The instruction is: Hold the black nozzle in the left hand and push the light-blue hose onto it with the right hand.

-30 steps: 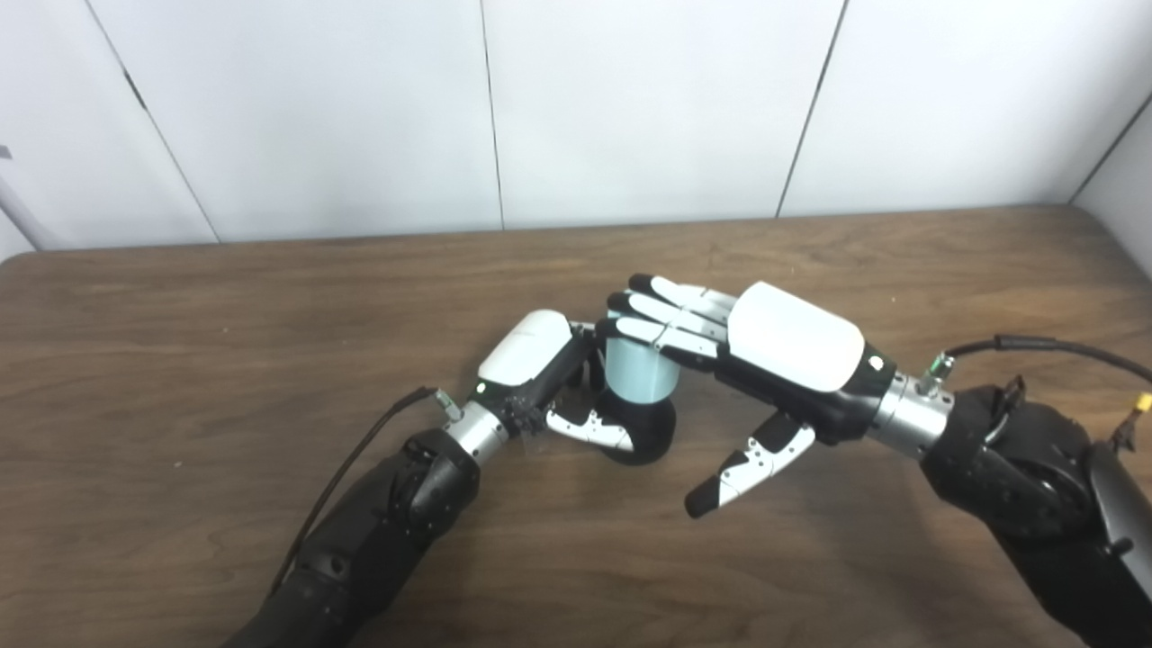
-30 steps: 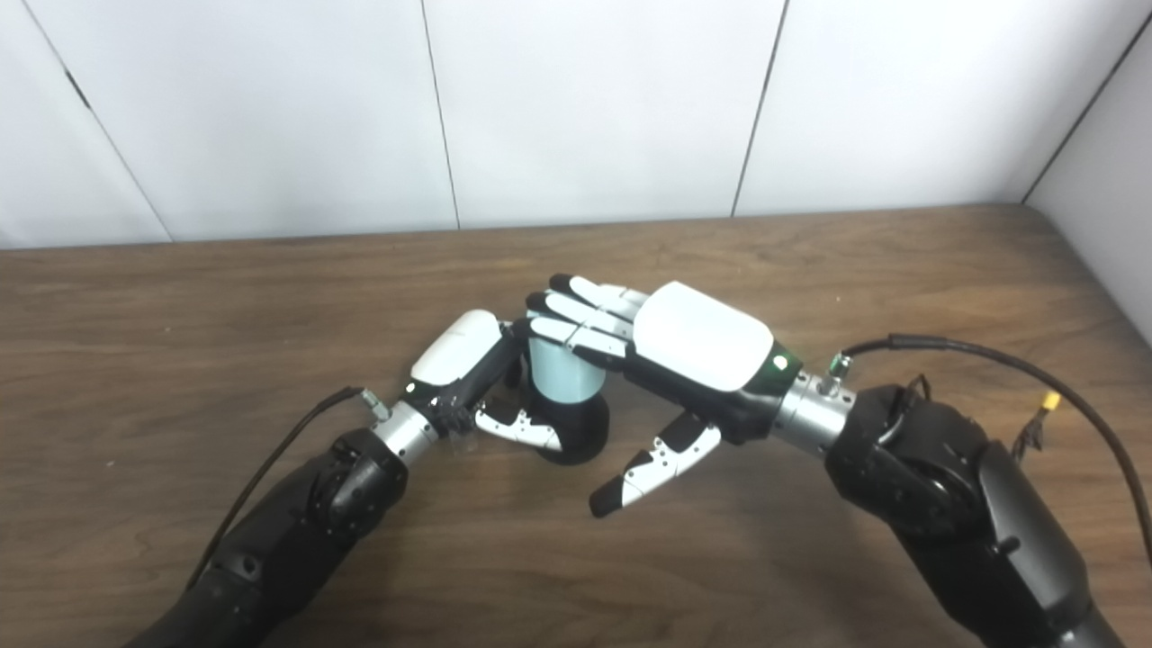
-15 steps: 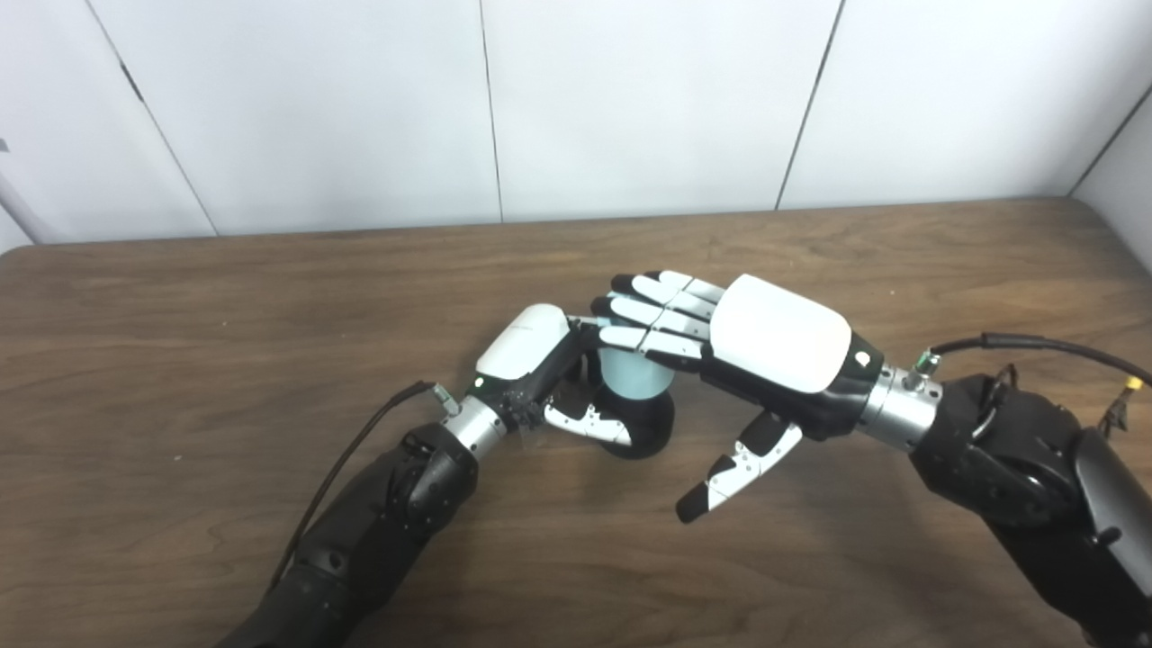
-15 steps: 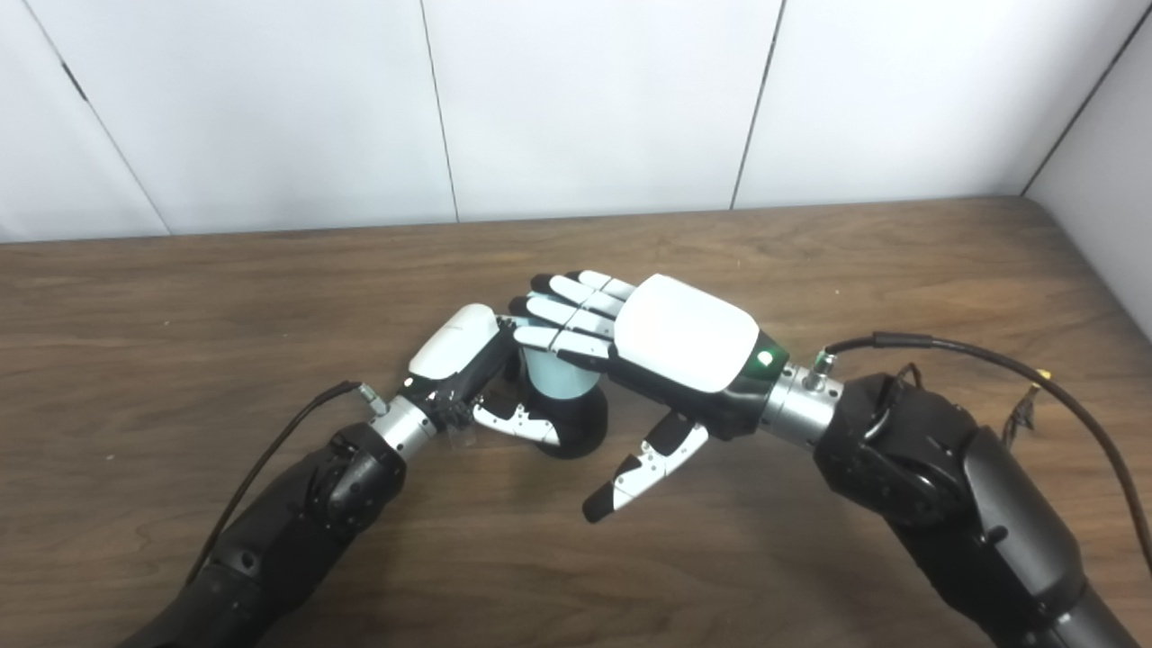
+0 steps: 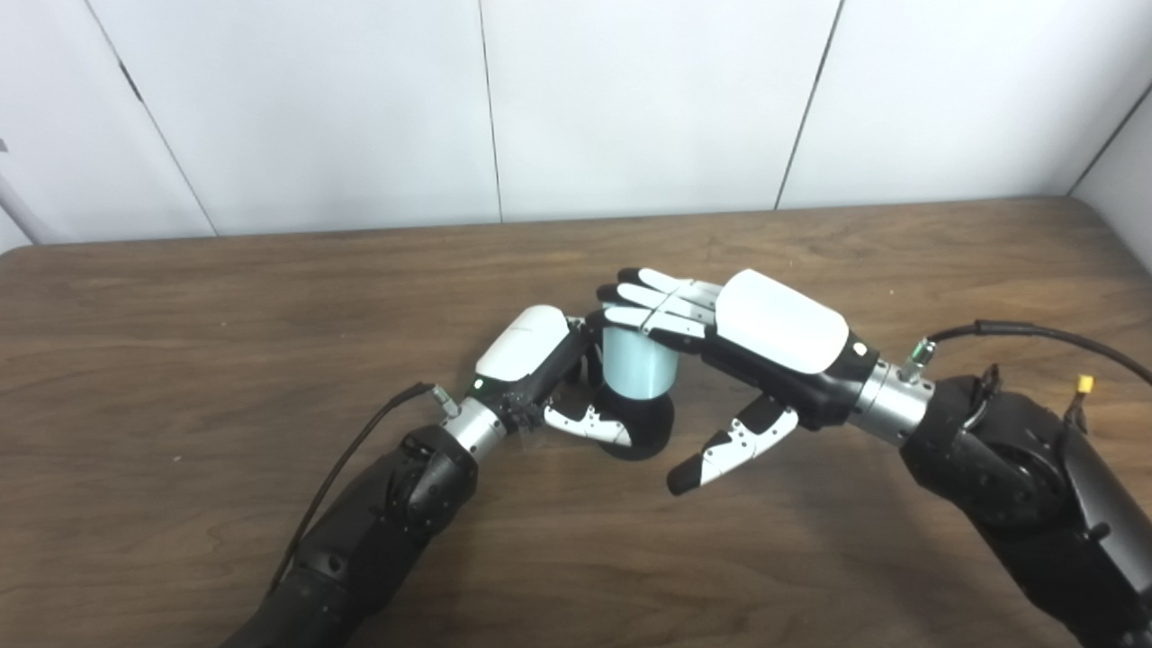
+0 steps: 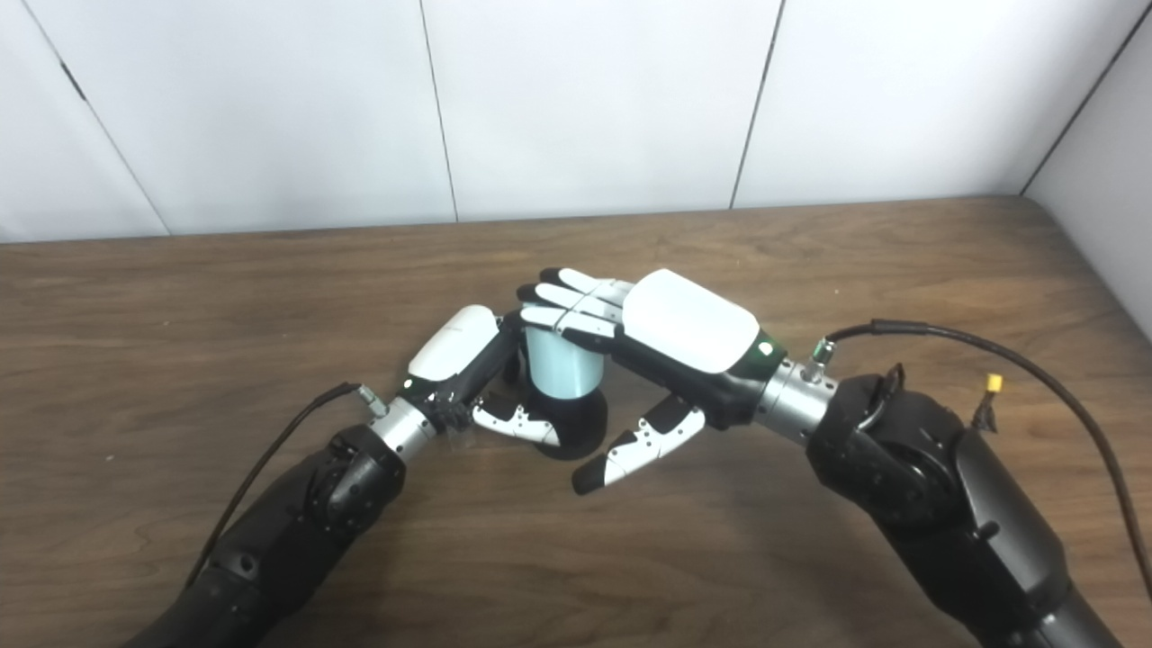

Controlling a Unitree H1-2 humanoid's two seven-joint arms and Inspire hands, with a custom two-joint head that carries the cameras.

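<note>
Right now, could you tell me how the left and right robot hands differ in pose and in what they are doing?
The left robot hand is wrapped around the black nozzle low at the table, while the right robot hand lies flat with its fingers laid over the top of the light-blue hose. The left's thumb presses the nozzle; the right's hangs free. Both have white backs.

**Table and wall**

A brown wooden table [image 5: 180, 297] with visible grain fills the near and middle ground, its far left corner rounded; beyond its far edge stands a white panelled wall [image 5: 648, 99], split by thin dark seams; another wall panel [image 6: 1107, 225] closes the right.
</note>
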